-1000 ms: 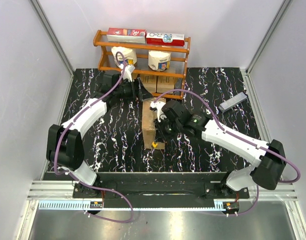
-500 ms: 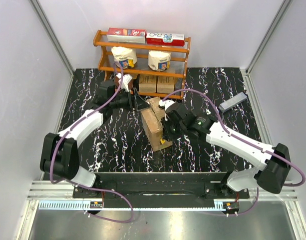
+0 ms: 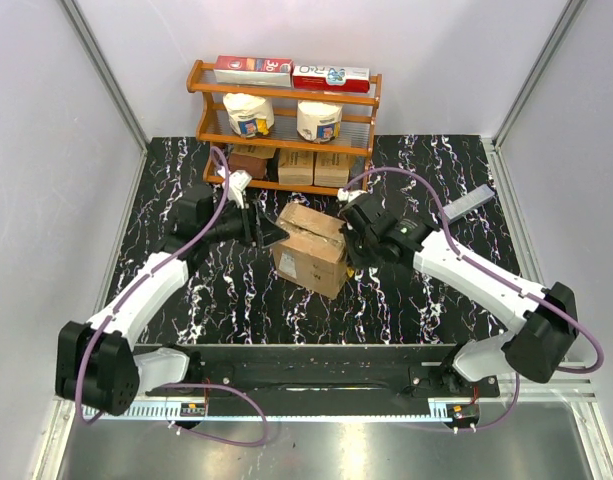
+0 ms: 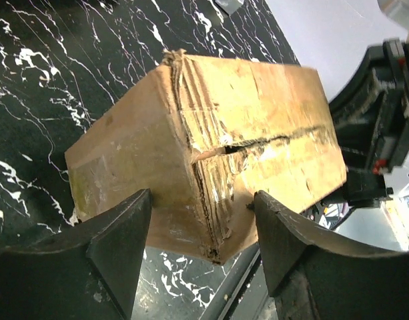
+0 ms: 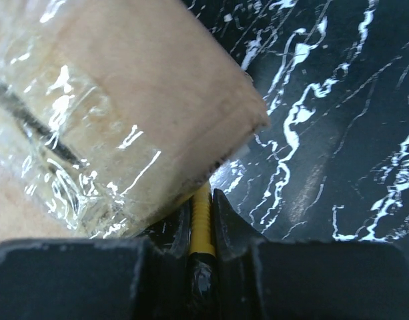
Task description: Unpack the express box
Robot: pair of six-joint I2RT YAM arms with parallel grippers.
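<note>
The express box (image 3: 312, 248) is a brown taped carton lying tilted on the black marbled table. In the left wrist view its worn end and torn tape seam (image 4: 211, 133) fill the middle. My left gripper (image 3: 268, 233) is open at the box's left end; the box's lower corner sits between its fingers (image 4: 121, 247) without a grip. My right gripper (image 3: 352, 243) is at the box's right side, shut on a thin yellow-and-black tool (image 5: 201, 223) whose tip runs under the box's taped edge (image 5: 111, 100).
A wooden shelf (image 3: 286, 100) stands at the back with red packets on top, two white tubs in the middle and small brown cartons (image 3: 314, 168) below. A flat grey object (image 3: 464, 205) lies at the right.
The box has gone from standing narrow and upright to lying wider and turned. My left gripper has drawn back to the left. My right gripper has shifted to the box's far right side.
</note>
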